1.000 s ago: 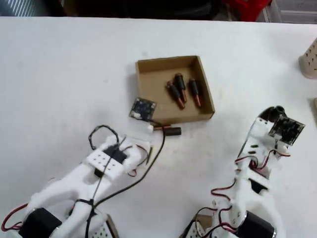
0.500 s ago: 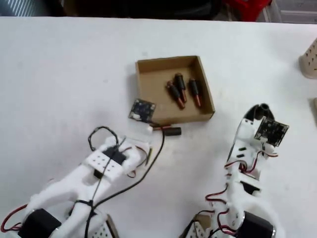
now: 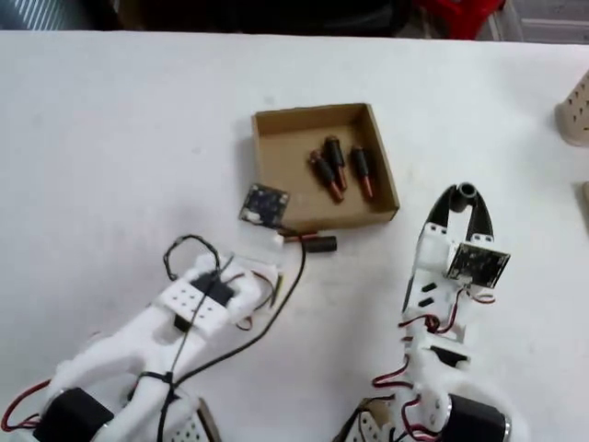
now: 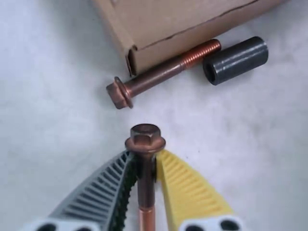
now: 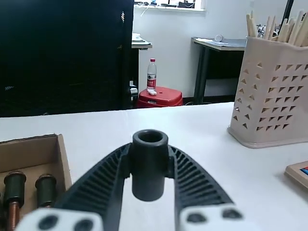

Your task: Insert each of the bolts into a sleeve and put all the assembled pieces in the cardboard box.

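My left gripper (image 4: 145,162) is shut on a copper bolt (image 4: 145,139), head pointing away, just in front of the cardboard box (image 3: 269,158). A second bolt (image 4: 159,77) lies loose against the box's near corner, with a black sleeve (image 4: 236,60) at its threaded end; both show on the table as bolt (image 3: 296,237) and sleeve (image 3: 322,244). Three assembled pieces (image 3: 337,170) lie inside the box. Right of the box, my right gripper (image 3: 464,196) is shut on another black sleeve (image 5: 150,163), held upright with its bore up.
A beige perforated holder (image 5: 269,91) with wooden sticks stands at the far right of the table, also seen as holder (image 3: 575,110). The left arm's cable (image 3: 276,304) trails over the table near the loose bolt.
The right arm has swung left toward the box, carrying the sleeve. The left arm and the loose bolt and sleeve have not moved.
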Available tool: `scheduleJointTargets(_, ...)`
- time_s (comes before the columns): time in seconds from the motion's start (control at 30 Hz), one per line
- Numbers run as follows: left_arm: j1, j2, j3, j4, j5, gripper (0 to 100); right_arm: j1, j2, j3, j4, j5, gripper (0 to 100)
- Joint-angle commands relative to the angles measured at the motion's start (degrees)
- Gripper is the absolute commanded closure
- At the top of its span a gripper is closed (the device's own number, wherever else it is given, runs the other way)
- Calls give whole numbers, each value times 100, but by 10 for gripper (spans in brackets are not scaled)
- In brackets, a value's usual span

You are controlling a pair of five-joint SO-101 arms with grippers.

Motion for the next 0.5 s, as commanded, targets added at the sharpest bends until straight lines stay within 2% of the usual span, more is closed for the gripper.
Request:
scheduleJointTargets(0.0,31,-242,-26,-123,-70,979,-66,-180,88,-163,-18,982)
scheduleJointTargets(0.3,31,-242,-26,-123,-70,979,-180,-92,79,-198,-18,984)
scheduleJointTargets(0.47,31,-242,-26,-123,-70,979,-268,734,-149,-1068,-9,984)
